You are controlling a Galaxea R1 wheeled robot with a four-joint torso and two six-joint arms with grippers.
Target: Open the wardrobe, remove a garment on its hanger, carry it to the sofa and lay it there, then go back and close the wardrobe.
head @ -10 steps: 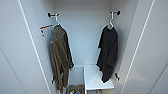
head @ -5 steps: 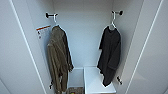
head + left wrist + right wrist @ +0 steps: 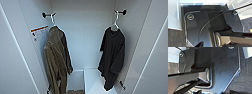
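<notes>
Two garments hanging in the open wardrobe (image 3: 82, 37): black garment (image 3: 112, 57) right, olive jacket (image 3: 56, 57) left.

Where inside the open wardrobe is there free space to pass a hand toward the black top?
The widest free gap is in the middle, before the white back wall of the wardrobe, between the olive jacket and the black top. The white shelf below is mostly bare. It is crowded at the right wall, where the top and its hanger hang close.
</notes>
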